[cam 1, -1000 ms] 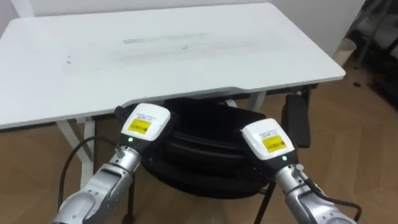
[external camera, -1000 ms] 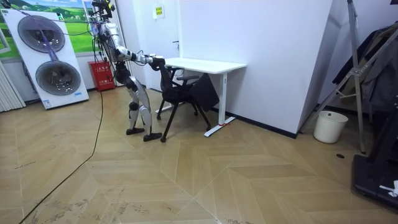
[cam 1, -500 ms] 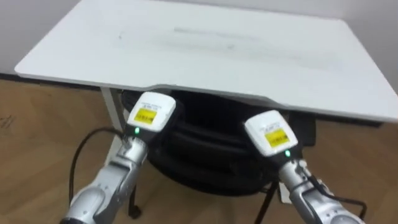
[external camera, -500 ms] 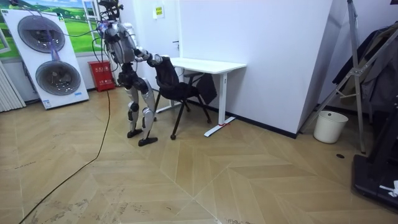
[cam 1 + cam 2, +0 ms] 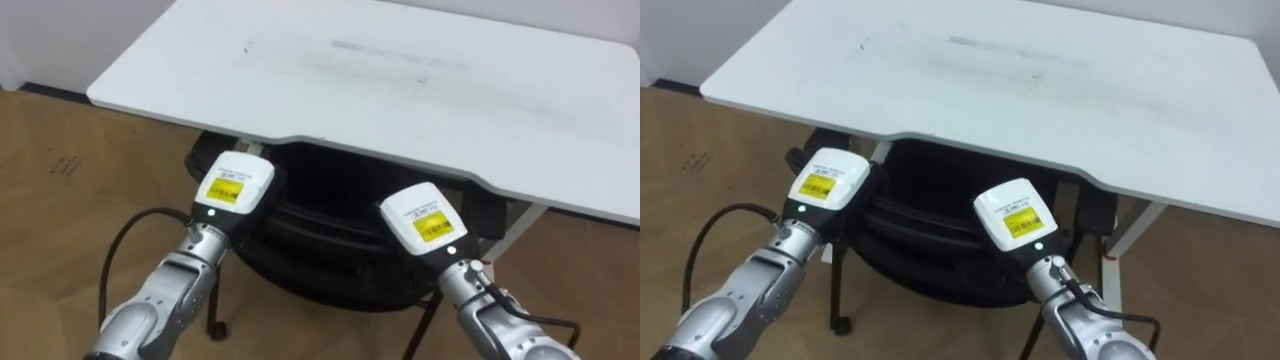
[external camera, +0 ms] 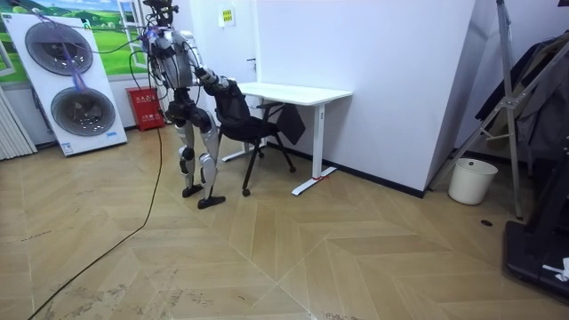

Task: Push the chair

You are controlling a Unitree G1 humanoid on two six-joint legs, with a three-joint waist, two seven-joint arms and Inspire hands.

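Robot's left hand (image 5: pixel 232 186) & right hand (image 5: pixel 425 218) rest side by side on the top edge of the black chair (image 5: pixel 330 268), backs up, arms stretched fwd; fingers hidden over the backrest's far side, so grip can't be told. Chair lies straight ahead, both hands equally near, backrest running left-right, seat partly under the white desk (image 5: pixel 400 95) beyond

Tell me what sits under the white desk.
A black chair, its backrest at the desk's front edge, with the left hand and right hand against it. The desk covers the chair's seat.
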